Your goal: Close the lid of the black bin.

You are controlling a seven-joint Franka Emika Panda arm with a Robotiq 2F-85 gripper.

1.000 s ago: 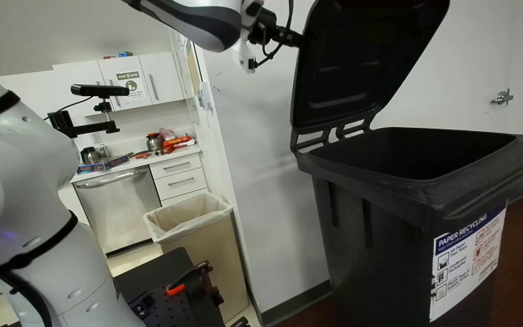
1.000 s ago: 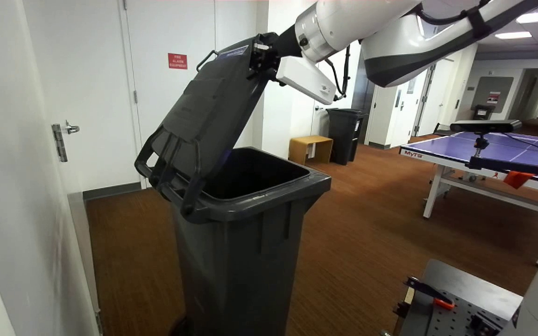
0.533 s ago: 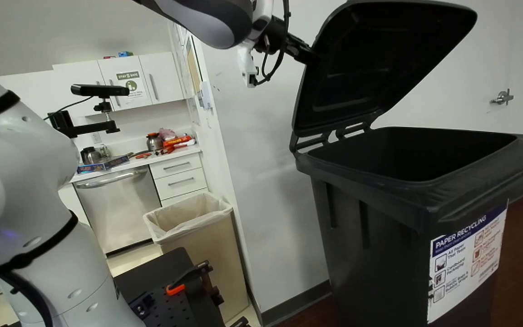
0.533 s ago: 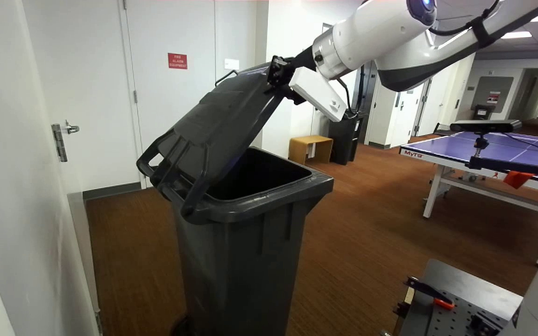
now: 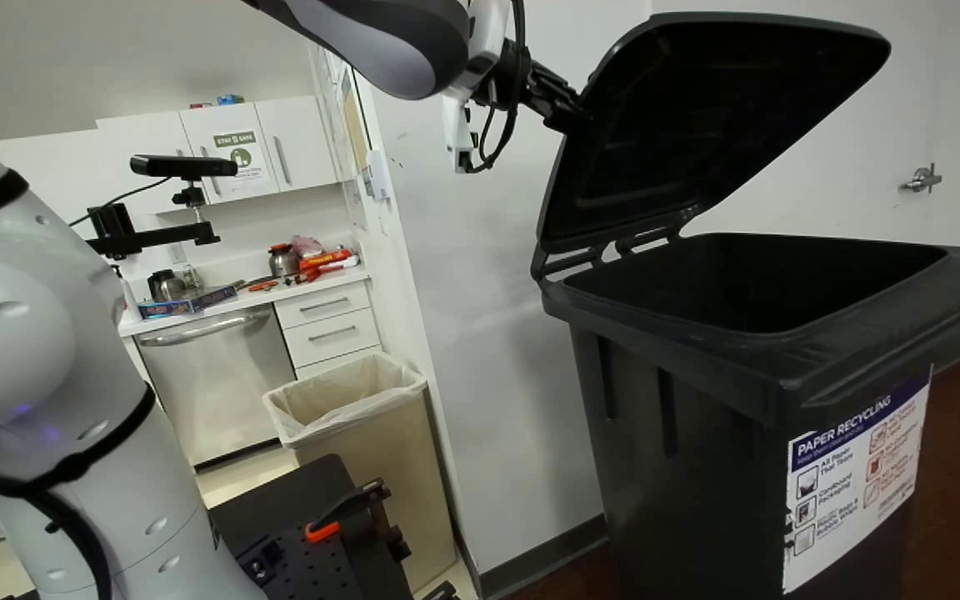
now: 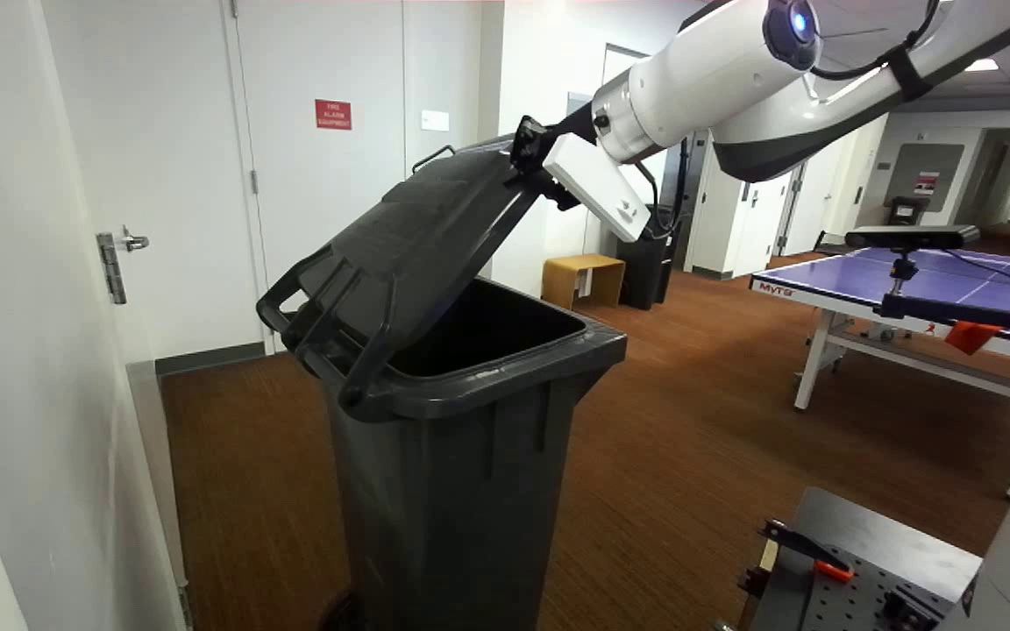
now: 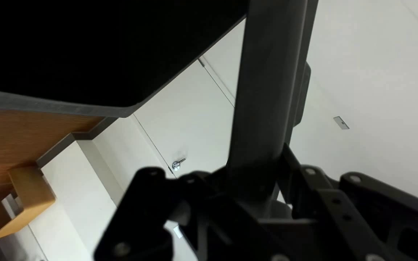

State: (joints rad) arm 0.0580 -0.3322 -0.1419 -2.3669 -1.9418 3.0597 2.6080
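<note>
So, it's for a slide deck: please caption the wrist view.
The tool grips the lid by its edge, the bin open at upper left, a white door beyond.

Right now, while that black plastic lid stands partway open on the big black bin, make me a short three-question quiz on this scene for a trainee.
1. True or false: the black rectangular plastic lid is tilted up, leaving the big black plastic bin open.
2. Multiple choice: what does the black two-fingered gripper clasp?
A. The silver metal door handle
B. The lid's edge
C. The white plastic bin liner
3. Fill in: the white-and-blue printed label on the bin is headed "Paper ____".

Key: 1 true; 2 B; 3 Recycling.
</note>
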